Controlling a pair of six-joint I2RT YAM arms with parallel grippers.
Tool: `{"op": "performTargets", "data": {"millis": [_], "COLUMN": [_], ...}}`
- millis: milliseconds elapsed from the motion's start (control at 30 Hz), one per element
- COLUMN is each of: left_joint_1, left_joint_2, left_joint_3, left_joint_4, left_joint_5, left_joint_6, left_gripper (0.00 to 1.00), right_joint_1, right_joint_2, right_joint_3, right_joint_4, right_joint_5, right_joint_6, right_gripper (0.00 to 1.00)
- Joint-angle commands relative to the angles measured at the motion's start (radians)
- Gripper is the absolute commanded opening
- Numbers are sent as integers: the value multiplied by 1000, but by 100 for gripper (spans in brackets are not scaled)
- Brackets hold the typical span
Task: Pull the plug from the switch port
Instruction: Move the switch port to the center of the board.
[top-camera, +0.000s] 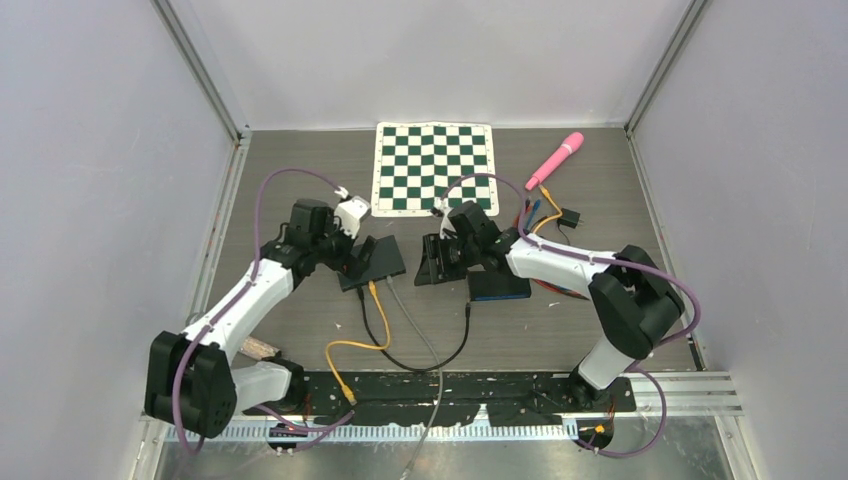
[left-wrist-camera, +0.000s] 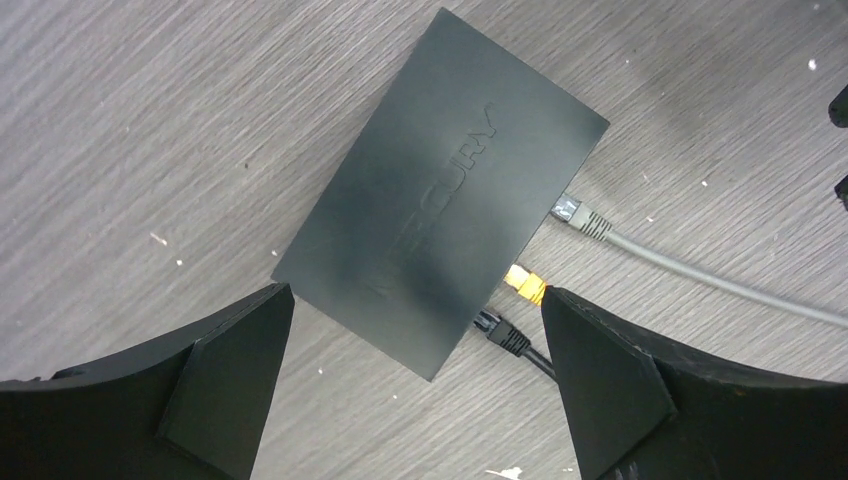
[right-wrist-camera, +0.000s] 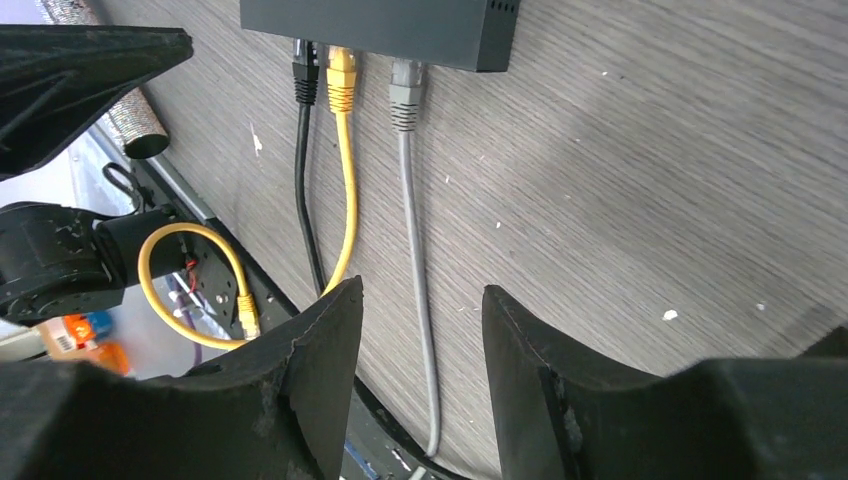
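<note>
Left wrist shows lettering atop switch (left-wrist-camera: 440, 190); right wrist, its port side (right-wrist-camera: 400, 25).

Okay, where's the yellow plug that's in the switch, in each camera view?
Top external: the yellow plug sits near centre, at the near edge of the black switch.
Left wrist: yellow plug right of centre, between the grey plug and the black plug.
Right wrist: yellow plug top left, the middle of three.
Shared landmark: the black switch.

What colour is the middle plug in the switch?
Yellow. The middle plug shows clearest in the right wrist view.
</note>
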Motion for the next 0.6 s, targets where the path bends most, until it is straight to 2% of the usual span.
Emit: {"op": "performTargets", "data": {"millis": [0,233,367,567], "left_joint_1": [-3,-25,-41,-49], "left_joint_2": [27,140,184,233], "left_joint_3": [48,120,130,127], "left_joint_4": [59,-24,-45,-59], "left_joint_5": [30,-19,9,31], "left_joint_6": [175,270,304,315], "left_gripper": [100,100,100,100], "right_joint_1": [-13,-28,-27,-27], "right_joint_2": [15,130,212,300], "right_joint_3": [-3,16,49,50], "right_joint_4": [119,273,364,484], "right_joint_5": [-82,-122,-140,-136], "right_joint_6": [76,269,364,497], "right_gripper": [54,51,46,44]}}
